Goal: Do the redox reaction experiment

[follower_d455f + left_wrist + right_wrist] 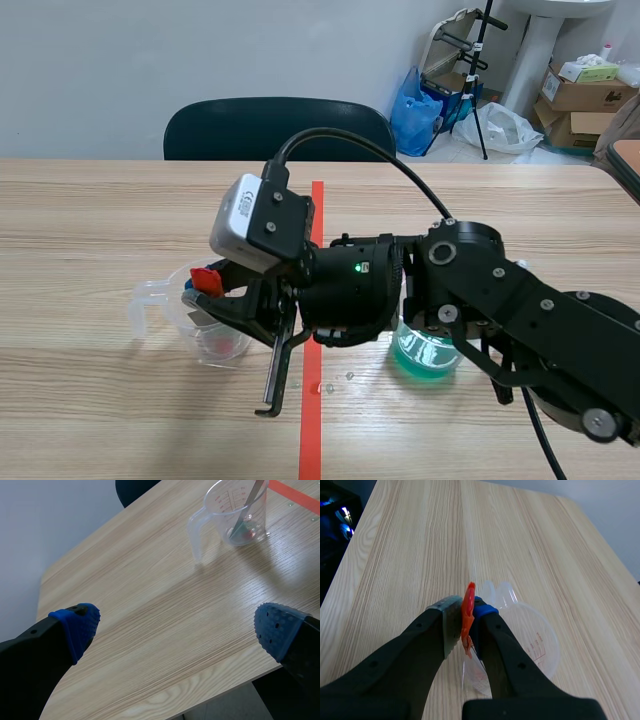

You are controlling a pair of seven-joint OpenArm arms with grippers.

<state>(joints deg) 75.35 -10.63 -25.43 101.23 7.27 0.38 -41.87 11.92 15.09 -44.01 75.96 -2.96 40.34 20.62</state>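
Right pincer (467, 611): closed tight on a thin orange-red piece (469, 597), which is pinched upright between the pads. The arm comes in from the right and reaches past the middle to the left.
Orange-red piece: held just above the near rim of the measuring cup (215, 342). What kind of tool it is, I cannot tell.
Measuring cup: clear plastic with red scale marks. It stands on the surface (100, 220) left of the tape line (312, 425), with its handle pointing left. A reddish trace lies in its bottom.
Thin grey strip (248, 504): leans tilted inside the cup, its lower end at the reddish trace.
Beaker (425, 352): clear, holds green liquid. It stands right of the tape line, partly hidden behind the right arm.
Left pincer (175, 625): spread wide with nothing between its blue pads. It hangs over the left edge of the surface, well apart from the cup.
Chair (280, 128): dark, at the far side of the surface.
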